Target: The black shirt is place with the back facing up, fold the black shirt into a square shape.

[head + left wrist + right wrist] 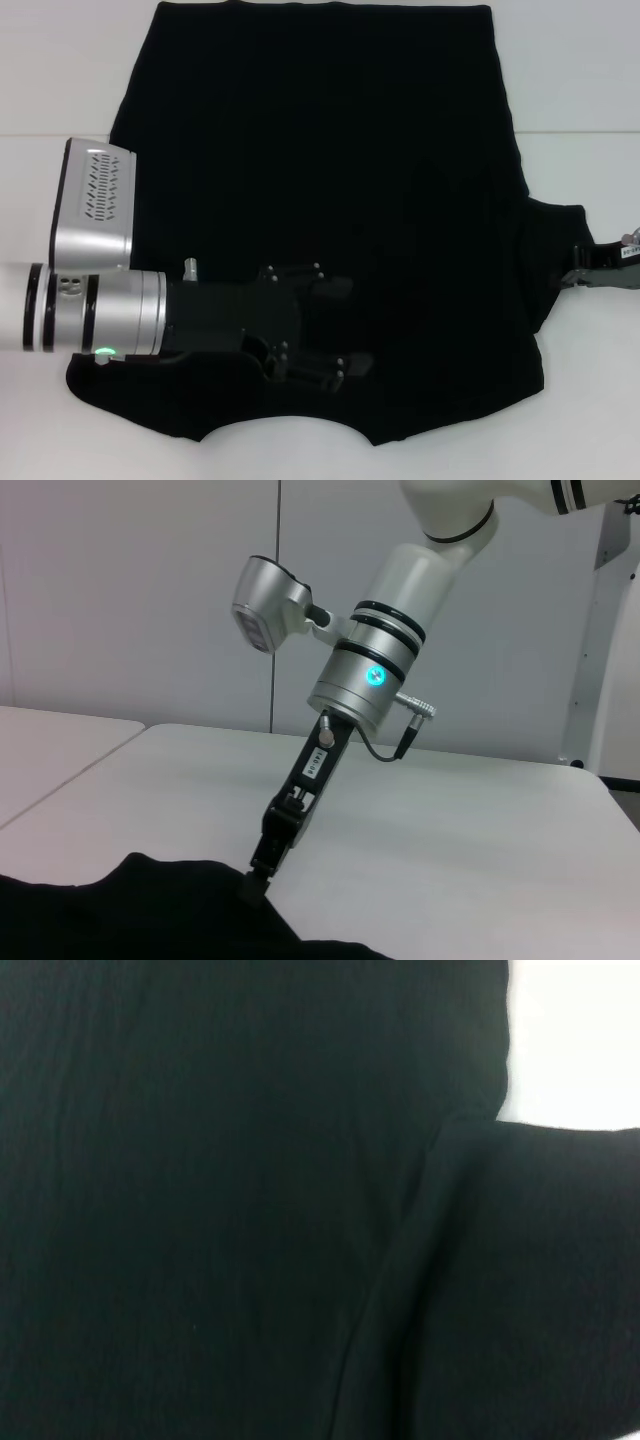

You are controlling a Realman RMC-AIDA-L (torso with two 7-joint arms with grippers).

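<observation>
The black shirt (330, 150) lies spread flat on the white table (580, 80), plain side up, with no lettering showing. My left gripper (360, 328) reaches in from the left and hovers over the shirt's near middle, open, with nothing between its fingers. At the right edge my right gripper (578, 270) sits at the tip of the right sleeve (555, 250). In the left wrist view the right gripper (255, 885) narrows to a point closing on the sleeve's edge (150, 910). The right wrist view is filled with black shirt cloth (200, 1210) and the sleeve seam.
Bare white table (450, 820) surrounds the shirt on the right and far sides. The left arm's silver wrist camera housing (95, 205) hangs over the shirt's left edge. A pale wall stands behind the table.
</observation>
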